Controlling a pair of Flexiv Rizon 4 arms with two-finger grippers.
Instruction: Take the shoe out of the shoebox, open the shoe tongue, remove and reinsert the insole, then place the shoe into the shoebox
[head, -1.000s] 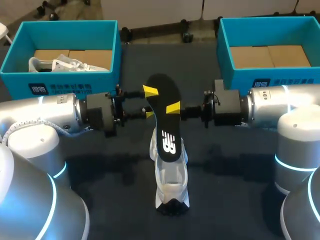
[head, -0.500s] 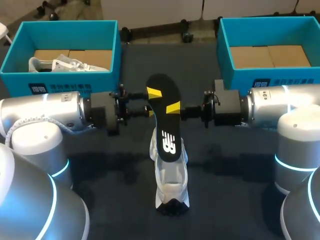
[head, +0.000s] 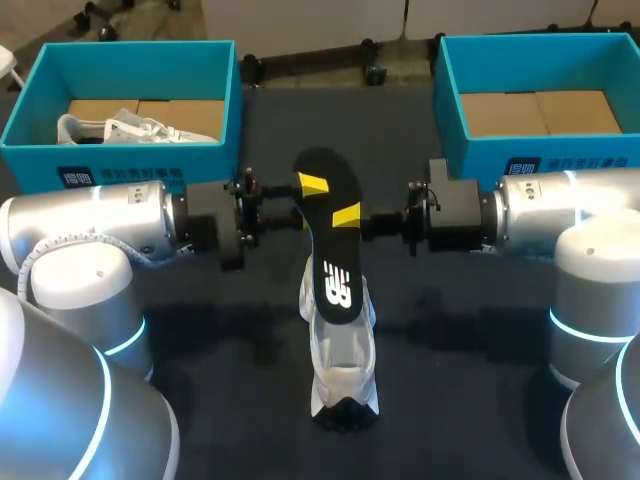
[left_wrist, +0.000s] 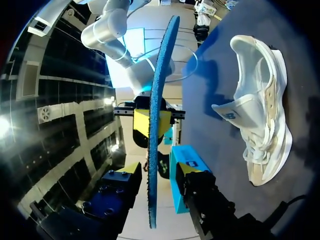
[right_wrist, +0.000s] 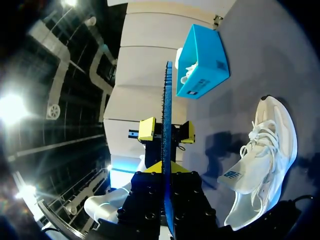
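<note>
The shoe (head: 342, 365), a white trainer, lies on the dark table (head: 450, 330) midway between the two arms, and everything else can be placed from it. Above the shoe the black insole (head: 335, 250) is held up roughly flat, its blue underside showing in the wrist views, where it looks apart from the shoe. The right gripper (head: 347, 216) comes in from the shoe's right and is clamped on the insole, one yellow tip pressed to each face. The left gripper (left_wrist: 157, 169) comes in from the shoe's left and straddles the same insole with its fingers spread, a gap showing on both sides of the insole's edge, so it grips nothing. Beyond the shoe and off to its left stands a blue shoebox (head: 120, 48); inside it a second white shoe (head: 130, 128) rests on the brown cardboard bottom. Beyond the shoe and off to its right stands another blue shoebox (head: 540, 42), in which the brown cardboard floor (head: 540, 112) shows
</note>
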